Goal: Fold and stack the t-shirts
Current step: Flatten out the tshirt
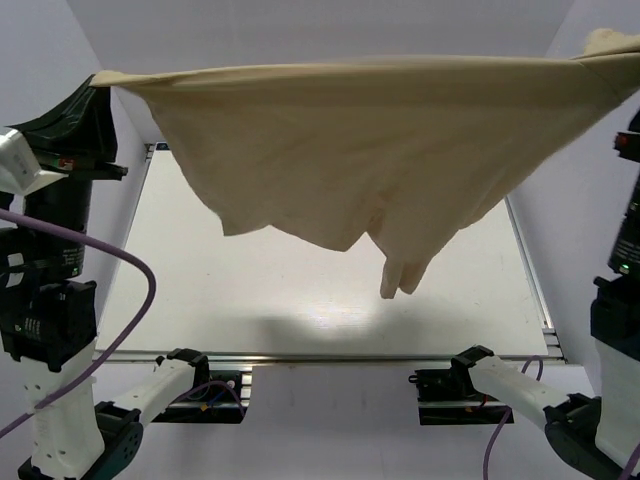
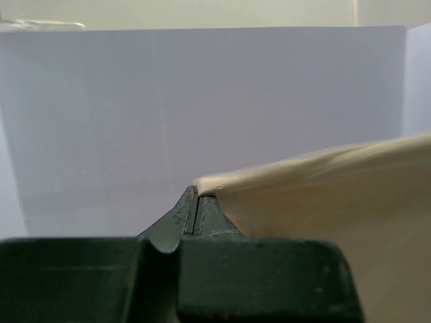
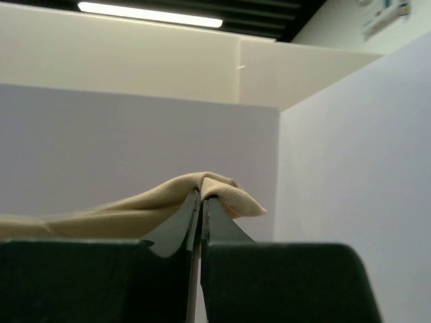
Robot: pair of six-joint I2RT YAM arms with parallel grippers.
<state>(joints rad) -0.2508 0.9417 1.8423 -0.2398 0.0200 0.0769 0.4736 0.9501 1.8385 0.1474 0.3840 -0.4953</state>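
Note:
One plain tan t-shirt (image 1: 370, 150) hangs stretched in the air between my two grippers, high above the table. Its top edge runs taut from left to right, and its lower part sags, with a sleeve dangling in the middle. My left gripper (image 1: 100, 82) is shut on the shirt's left end, seen in the left wrist view (image 2: 196, 192) with cloth (image 2: 323, 202) trailing right. My right gripper (image 3: 203, 195) is shut on the shirt's right end (image 3: 222, 185), with cloth trailing left; in the top view the pinched end reaches the frame's right edge (image 1: 612, 45).
The pale table top (image 1: 300, 290) lies below the shirt, with a metal rail along its near edge (image 1: 330, 356). White walls enclose the table on the left, back and right. Both arm bases (image 1: 160, 390) stand at the near edge.

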